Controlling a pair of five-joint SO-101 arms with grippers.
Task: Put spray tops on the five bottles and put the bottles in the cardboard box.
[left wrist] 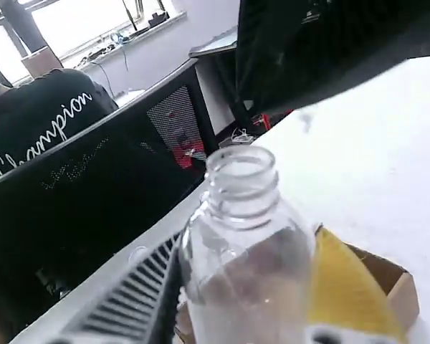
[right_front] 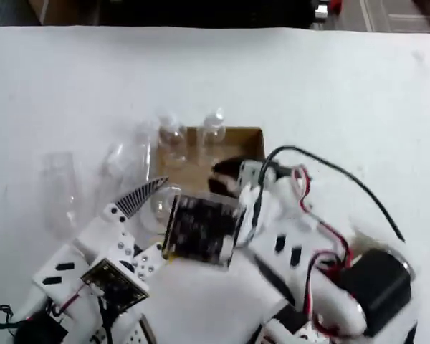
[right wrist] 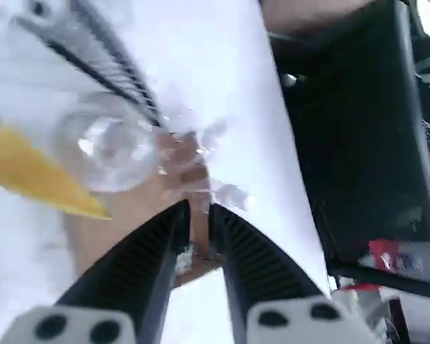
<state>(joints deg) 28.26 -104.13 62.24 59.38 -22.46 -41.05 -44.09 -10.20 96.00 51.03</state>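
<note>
At the edge of the cardboard box (right_front: 240, 143), an uncapped bottle (left wrist: 244, 244) is held upright, clamped in the left gripper (left wrist: 251, 304). The right gripper (right wrist: 198, 215), its fingers nearly together, is poised over the box, and the bottle's open neck is seen just beside it.

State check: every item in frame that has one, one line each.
held bottle: upright, neck open, no spray top
left gripper: shut on the held bottle
right gripper: over the cardboard box, grip unclear
cardboard box: open on top
boxed bottles: standing in the box, tops too blurry to call
loose bottles: on the table, outside the box
</note>
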